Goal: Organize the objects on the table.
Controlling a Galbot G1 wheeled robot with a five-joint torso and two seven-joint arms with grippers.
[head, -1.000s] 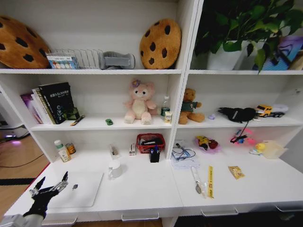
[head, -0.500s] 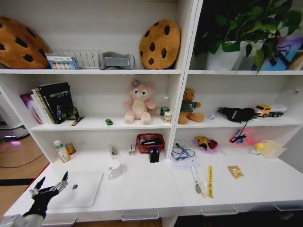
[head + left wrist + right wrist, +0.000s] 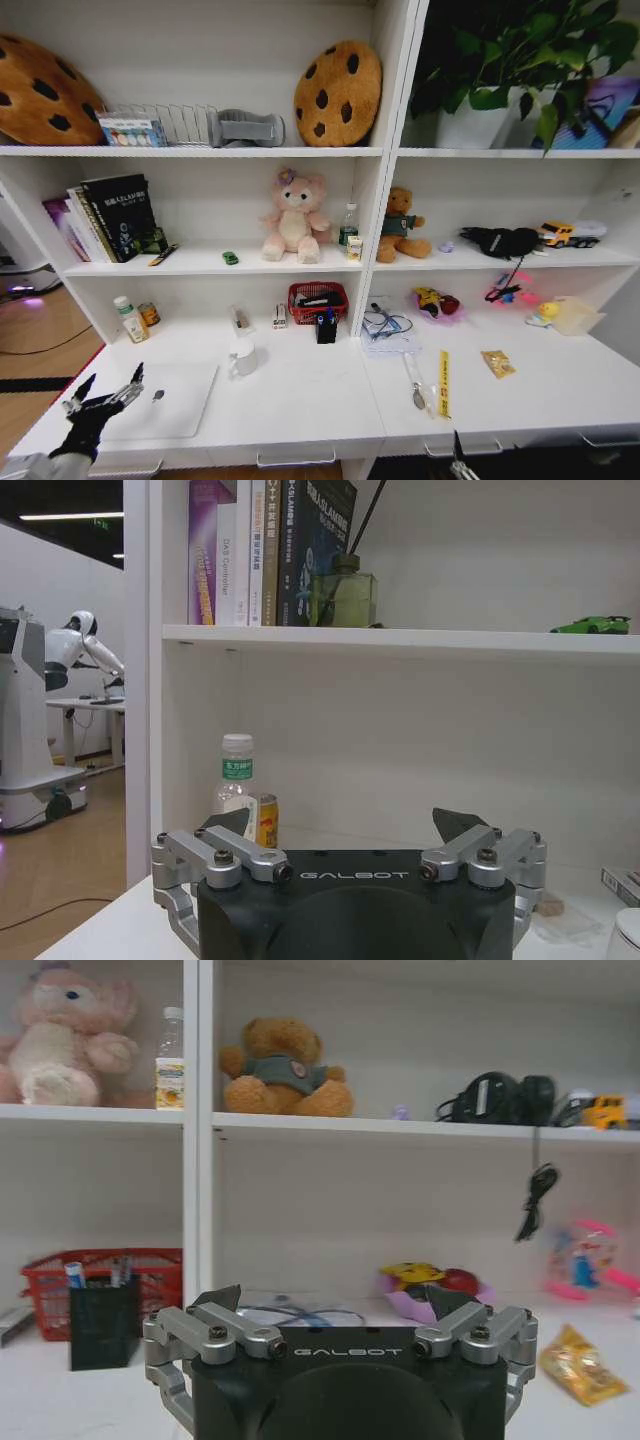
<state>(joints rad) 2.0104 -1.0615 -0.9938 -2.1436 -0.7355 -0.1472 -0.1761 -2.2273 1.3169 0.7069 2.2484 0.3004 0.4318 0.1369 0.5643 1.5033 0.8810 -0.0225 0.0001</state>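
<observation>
Left pincer [image 3: 103,400] wide open, empty, hovering at the near-left corner of the laptop [image 3: 170,398]. Right pincer [image 3: 338,1312] also spread wide, empty, tip just showing at the tabletop [image 3: 300,400] front edge, well right of the laptop. Laptop lies flat and closed. Green toy car [image 3: 231,258] sits on the shelf above and behind the laptop.

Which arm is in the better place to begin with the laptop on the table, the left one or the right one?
Probably the left. The left gripper hovers with open jaws at the near left corner of the laptop. The right gripper is at the table's front edge, far to the right.
</observation>
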